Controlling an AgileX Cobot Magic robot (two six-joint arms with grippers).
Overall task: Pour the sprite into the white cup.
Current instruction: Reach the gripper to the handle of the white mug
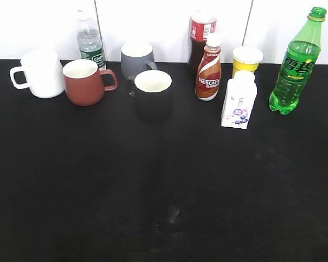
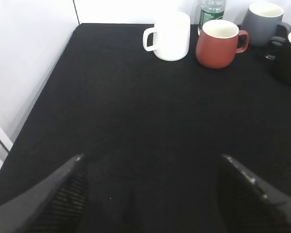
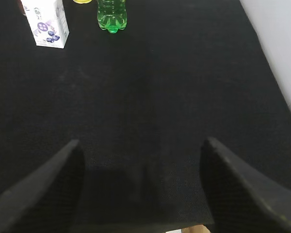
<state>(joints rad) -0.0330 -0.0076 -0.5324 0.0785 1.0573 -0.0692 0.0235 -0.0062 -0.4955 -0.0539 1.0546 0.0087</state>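
The sprite (image 1: 296,65), a tall green bottle with a green cap, stands upright at the back right of the black table; its base shows at the top of the right wrist view (image 3: 111,14). The white cup (image 1: 39,73) stands at the back left, handle to the left; it also shows in the left wrist view (image 2: 169,35). My left gripper (image 2: 150,158) is open and empty over bare table, well short of the cup. My right gripper (image 3: 141,141) is open and empty, well short of the sprite. Neither gripper shows in the exterior view.
Along the back stand a red-brown mug (image 1: 85,82), a grey mug (image 1: 138,59), a black mug (image 1: 153,94), a small water bottle (image 1: 89,39), a cola bottle (image 1: 200,38), a Nescafe bottle (image 1: 209,68), a yellow paper cup (image 1: 246,59) and a white carton (image 1: 239,101). The table's right edge (image 3: 266,63) is close.
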